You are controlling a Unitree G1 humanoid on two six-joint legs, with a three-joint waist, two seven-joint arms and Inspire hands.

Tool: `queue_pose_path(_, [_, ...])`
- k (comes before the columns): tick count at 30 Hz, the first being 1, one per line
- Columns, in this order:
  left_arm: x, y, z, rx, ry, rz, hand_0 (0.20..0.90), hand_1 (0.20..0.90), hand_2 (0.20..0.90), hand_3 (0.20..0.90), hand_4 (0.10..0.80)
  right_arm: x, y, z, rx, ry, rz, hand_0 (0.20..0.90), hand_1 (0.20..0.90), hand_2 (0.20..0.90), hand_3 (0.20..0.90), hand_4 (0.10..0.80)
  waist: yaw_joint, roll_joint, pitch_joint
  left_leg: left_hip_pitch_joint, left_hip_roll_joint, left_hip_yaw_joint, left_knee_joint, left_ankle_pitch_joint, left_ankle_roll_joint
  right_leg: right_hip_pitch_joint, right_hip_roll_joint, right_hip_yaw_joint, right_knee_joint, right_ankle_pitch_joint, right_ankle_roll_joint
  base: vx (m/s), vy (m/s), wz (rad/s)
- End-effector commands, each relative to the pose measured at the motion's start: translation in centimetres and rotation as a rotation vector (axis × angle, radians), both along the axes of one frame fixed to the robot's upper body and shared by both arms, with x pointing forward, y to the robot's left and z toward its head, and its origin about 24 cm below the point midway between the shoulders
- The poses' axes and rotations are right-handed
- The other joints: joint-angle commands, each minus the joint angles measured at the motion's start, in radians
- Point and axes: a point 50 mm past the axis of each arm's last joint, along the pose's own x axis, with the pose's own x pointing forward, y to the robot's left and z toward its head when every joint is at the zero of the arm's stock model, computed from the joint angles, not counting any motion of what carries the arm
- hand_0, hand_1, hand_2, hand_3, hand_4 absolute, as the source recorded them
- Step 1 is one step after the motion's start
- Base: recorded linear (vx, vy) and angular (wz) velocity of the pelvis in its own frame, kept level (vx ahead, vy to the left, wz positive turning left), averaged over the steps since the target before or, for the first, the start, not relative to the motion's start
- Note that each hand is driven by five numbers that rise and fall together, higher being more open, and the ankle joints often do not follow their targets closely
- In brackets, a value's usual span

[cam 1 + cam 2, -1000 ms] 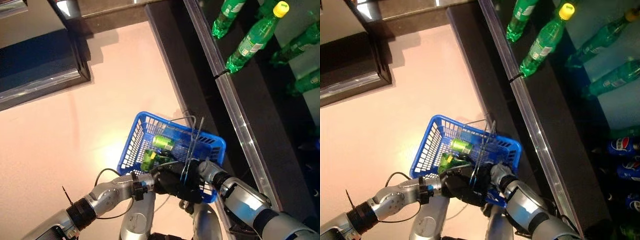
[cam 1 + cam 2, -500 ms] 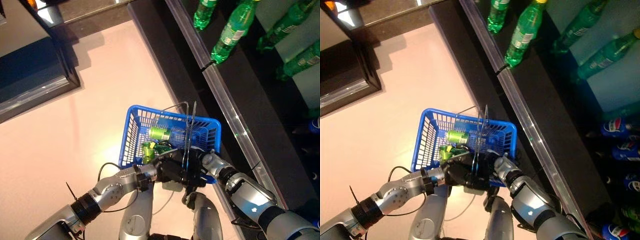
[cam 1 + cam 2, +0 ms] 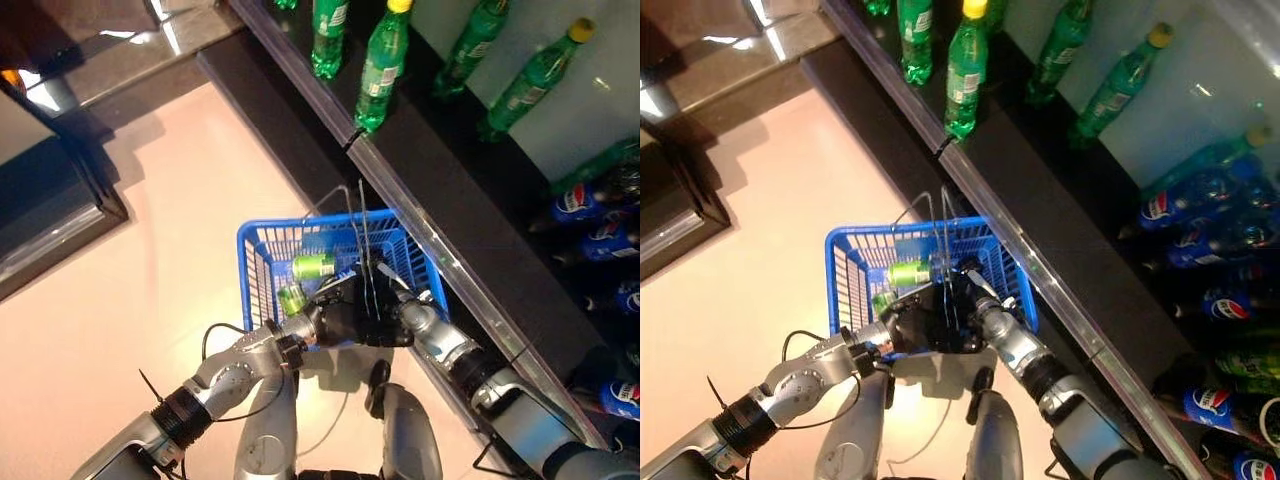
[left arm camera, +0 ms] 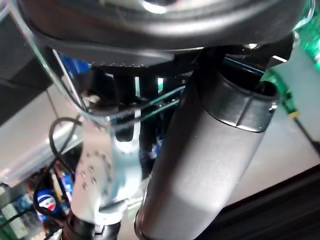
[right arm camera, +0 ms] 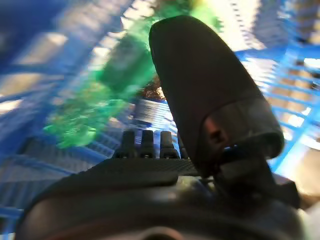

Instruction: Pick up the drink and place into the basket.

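Inside blue basket (image 3: pixel 262 262): green drink (image 3: pixel 313 266); wrist view blurred.

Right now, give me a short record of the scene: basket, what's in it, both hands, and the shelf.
basket: blue basket above the pale floor, wire handles up
contents: green drinks lying inside
left hand: left hand at the basket's near rim; fingers hidden
right hand: right hand at the same rim beside it; grip unclear
shelf: green bottles standing on the dark shelf

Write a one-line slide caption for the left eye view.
Both dark robot hands, left and right, meet at the near rim of a blue plastic basket holding green drink cans beside a shelf of green bottles.
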Motion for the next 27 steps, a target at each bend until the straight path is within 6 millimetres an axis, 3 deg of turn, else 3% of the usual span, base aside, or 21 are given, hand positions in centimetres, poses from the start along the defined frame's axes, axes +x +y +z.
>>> queue_pose_path(1, [-6.6, -5.6, 18.4, -0.866, -0.716, -0.419, 0.3, 0.3, 0.3, 0.2, 0.1, 1.6, 1.0, 6.6, 0.012, -0.28, 0.043, 0.9, 0.9, 0.9, 0.9, 0.8, -0.021, 0.013, -0.031, 0.069, 0.019, 0.008, 0.037, -0.039, -0.025, 0.031, 0.008, -0.028, -0.146, 0.236, 0.017, 0.104, 0.01, -0.04])
queue_pose_path(11, [-5.5, -5.3, 17.3, -0.855, -0.626, -0.285, 0.3, 0.3, 0.3, 0.2, 0.1, -0.4, 0.6, 7.1, 0.022, -0.355, 0.021, 0.9, 0.9, 0.9, 0.9, 0.8, -0.041, 0.015, -0.105, 0.163, 0.027, 0.013, -0.008, -0.039, -0.033, 0.115, 0.01, -0.015, -0.176, 0.219, 0.022, 0.113, 0.006, -0.03])
queue_pose_path(13, [-5.0, -3.0, 14.9, -0.863, -0.611, -0.273, 0.3, 0.3, 0.3, 0.2, 0.1, -1.6, -2.1, 6.7, 0.007, -0.384, -0.014, 0.9, 0.9, 0.9, 0.9, 0.8, -0.035, 0.027, -0.123, 0.182, 0.029, 0.012, -0.025, -0.039, -0.038, 0.133, 0.009, -0.016, -0.186, 0.21, 0.022, 0.072, 0.036, -0.05])
queue_pose_path(17, [-5.3, -0.6, 12.4, -0.882, -0.588, -0.261, 0.3, 0.3, 0.3, 0.2, 0.1, -3.1, -4.7, 6.8, 0.003, -0.425, -0.073, 0.9, 0.9, 0.9, 0.9, 0.8, -0.026, 0.04, -0.141, 0.211, 0.027, 0.012, -0.05, -0.04, -0.039, 0.16, 0.004, -0.025, -0.203, 0.205, 0.023, 0.051, 0.038, -0.01])
queue_pose_path(24, [-5.6, 1.2, 11.1, -0.906, -0.511, -0.151, 0.3, 0.3, 0.3, 0.2, 0.1, -4.5, -7.2, 6.9, -0.023, -0.488, -0.216, 0.9, 0.9, 0.9, 0.9, 0.8, -0.015, 0.054, -0.206, 0.28, 0.019, 0.008, -0.11, -0.042, -0.039, 0.219, 0.013, -0.024, -0.235, 0.185, 0.019, 0.093, 0.037, 0.04])
queue_pose_path(27, [-5.6, 1.7, 10.5, -0.917, -0.464, -0.08, 0.3, 0.3, 0.3, 0.2, 0.1, -5.3, -8.0, 7.2, -0.029, -0.592, -0.341, 0.9, 0.9, 0.9, 0.9, 0.8, -0.016, 0.06, -0.235, 0.303, 0.017, 0.012, -0.133, -0.044, -0.038, 0.236, 0.014, -0.019, -0.251, 0.184, 0.021, 0.021, 0.02, 0.0])
